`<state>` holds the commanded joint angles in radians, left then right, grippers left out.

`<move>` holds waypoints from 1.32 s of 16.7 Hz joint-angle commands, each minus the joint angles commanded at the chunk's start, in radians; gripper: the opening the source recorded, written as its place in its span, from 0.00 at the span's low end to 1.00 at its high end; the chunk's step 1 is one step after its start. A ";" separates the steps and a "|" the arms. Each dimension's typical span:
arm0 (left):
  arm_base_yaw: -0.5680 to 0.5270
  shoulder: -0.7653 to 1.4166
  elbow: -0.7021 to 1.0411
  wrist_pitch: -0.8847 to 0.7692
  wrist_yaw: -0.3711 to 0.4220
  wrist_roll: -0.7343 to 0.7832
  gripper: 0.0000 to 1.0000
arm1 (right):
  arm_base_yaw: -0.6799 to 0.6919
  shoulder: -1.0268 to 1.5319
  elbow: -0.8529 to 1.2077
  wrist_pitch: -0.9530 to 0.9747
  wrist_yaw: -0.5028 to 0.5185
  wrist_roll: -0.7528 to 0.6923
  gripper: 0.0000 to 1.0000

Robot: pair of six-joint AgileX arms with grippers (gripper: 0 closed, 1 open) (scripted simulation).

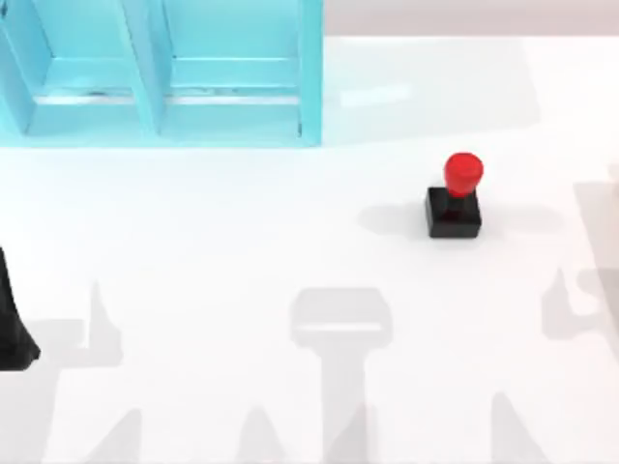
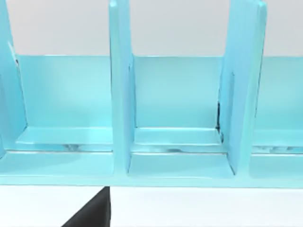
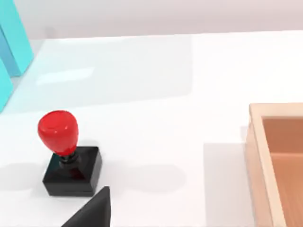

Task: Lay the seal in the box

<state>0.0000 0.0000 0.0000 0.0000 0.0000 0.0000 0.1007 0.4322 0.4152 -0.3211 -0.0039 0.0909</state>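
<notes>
The seal (image 1: 455, 199) stands upright on the white table, right of centre, with a black square base and a glossy red knob. In the right wrist view the seal (image 3: 66, 158) is close by, and a black part of my right gripper (image 3: 92, 213) shows just in front of it without touching it. The box (image 3: 258, 156), light wood with an open top, stands off to one side of the seal in that view. A black part of my left arm (image 1: 14, 333) sits at the table's left edge, and my left gripper (image 2: 92, 213) faces the blue shelf.
A light blue shelf unit (image 1: 232, 72) with upright dividers stands at the back left of the table; in the left wrist view the shelf (image 2: 120, 109) is close ahead. Open white tabletop (image 1: 242, 242) lies between the shelf and the seal.
</notes>
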 joint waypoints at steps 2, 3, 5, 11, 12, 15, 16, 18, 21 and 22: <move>0.000 0.000 0.000 0.000 0.000 0.000 1.00 | 0.033 0.170 0.149 -0.124 0.003 0.029 1.00; 0.000 0.000 0.000 0.000 0.000 0.000 1.00 | 0.050 0.262 0.228 -0.191 0.005 0.044 1.00; 0.000 0.000 0.000 0.000 0.000 0.000 1.00 | 0.084 0.458 0.394 -0.335 0.012 0.073 1.00; 0.000 0.000 0.000 0.000 0.000 0.000 1.00 | 0.176 1.084 0.943 -0.791 0.042 0.155 1.00; 0.000 0.000 0.000 0.000 0.000 0.000 1.00 | 0.189 1.186 1.041 -0.864 0.046 0.168 1.00; 0.000 0.000 0.000 0.000 0.000 0.000 1.00 | 0.220 1.472 1.343 -1.062 0.055 0.205 1.00; 0.000 0.000 0.000 0.000 0.000 0.000 1.00 | 0.229 1.560 1.445 -1.120 0.056 0.217 1.00; 0.000 0.000 0.000 0.000 0.000 0.000 1.00 | 0.242 1.719 1.650 -1.221 0.055 0.238 1.00; 0.000 0.000 0.000 0.000 0.000 0.000 1.00 | 0.254 1.913 1.939 -1.337 0.047 0.265 1.00; 0.000 0.000 0.000 0.000 0.000 0.000 1.00 | 0.257 1.965 2.025 -1.367 0.043 0.272 1.00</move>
<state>0.0000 0.0000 0.0000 0.0000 0.0000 0.0000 0.3572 2.3975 2.4406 -1.6877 0.0389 0.3627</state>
